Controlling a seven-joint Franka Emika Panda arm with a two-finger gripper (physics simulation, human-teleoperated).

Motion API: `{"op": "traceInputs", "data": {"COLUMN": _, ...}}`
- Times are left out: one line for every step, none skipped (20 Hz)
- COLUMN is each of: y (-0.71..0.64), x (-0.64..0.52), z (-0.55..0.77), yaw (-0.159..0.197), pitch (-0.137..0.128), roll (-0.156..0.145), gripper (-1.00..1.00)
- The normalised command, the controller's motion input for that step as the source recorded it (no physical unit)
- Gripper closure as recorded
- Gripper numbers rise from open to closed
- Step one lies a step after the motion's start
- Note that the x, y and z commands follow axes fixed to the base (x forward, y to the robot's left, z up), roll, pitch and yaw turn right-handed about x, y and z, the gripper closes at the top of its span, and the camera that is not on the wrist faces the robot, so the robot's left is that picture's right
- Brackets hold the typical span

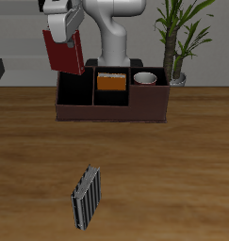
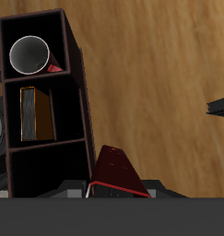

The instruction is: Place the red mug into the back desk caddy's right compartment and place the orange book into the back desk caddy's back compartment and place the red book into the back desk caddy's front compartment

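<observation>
Spanning the worktop (image 1: 182, 151), the back desk caddy (image 1: 111, 110) already held the red mug (image 1: 145, 78) in its right compartment (image 2: 35, 53) and the orange book (image 1: 110, 82) in the middle section. End effector (image 1: 63, 28) was clamped on the red book (image 1: 64, 52), held above the caddy's empty end section. Judgement: centre the book over that section, keep it upright, lower inside the walls before release.
</observation>
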Motion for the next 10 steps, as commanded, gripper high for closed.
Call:
{"op": "traceInputs", "data": {"y": 0.04, "x": 0.43, "z": -0.10, "yaw": 0.158, "pitch": -0.012, "roll": -0.104, "gripper": 1.00}}
{"op": "traceInputs", "data": {"y": -0.13, "x": -0.06, "z": 0.00, "yaw": 0.000, "pitch": 0.000, "roll": 0.000, "gripper": 1.00}}
{"op": "traceInputs", "data": {"y": 0.05, "x": 0.23, "z": -0.04, "yaw": 0.010, "pitch": 0.081, "roll": -0.033, "gripper": 1.00}}
{"op": "traceInputs", "data": {"y": 0.18, "x": 0.35, "z": 0.20, "yaw": 0.022, "pitch": -0.024, "roll": -0.056, "gripper": 1.00}}
{"op": "traceInputs", "data": {"y": -0.15, "x": -0.05, "z": 0.00, "yaw": 0.000, "pitch": 0.000, "roll": 0.000, "gripper": 1.00}}
{"op": "traceInputs", "data": {"y": 0.28, "x": 0.36, "z": 0.13, "yaw": -0.025, "pitch": -0.034, "roll": -0.090, "gripper": 1.00}}
{"op": "traceInputs", "data": {"y": -0.16, "x": -0.06, "z": 0.01, "yaw": 0.000, "pitch": 0.000, "roll": 0.000, "gripper": 1.00}}
{"op": "traceInputs", "data": {"y": 0.11, "x": 0.24, "z": -0.01, "yaw": 0.085, "pitch": -0.016, "roll": 0.013, "gripper": 1.00}}
{"op": "traceInputs", "data": {"y": 0.17, "x": 0.21, "z": 0.09, "yaw": -0.037, "pitch": -0.024, "roll": -0.075, "gripper": 1.00}}
{"op": "traceInputs", "data": {"y": 0.24, "x": 0.14, "z": -0.07, "yaw": 0.107, "pitch": 0.020, "roll": 0.051, "gripper": 1.00}}
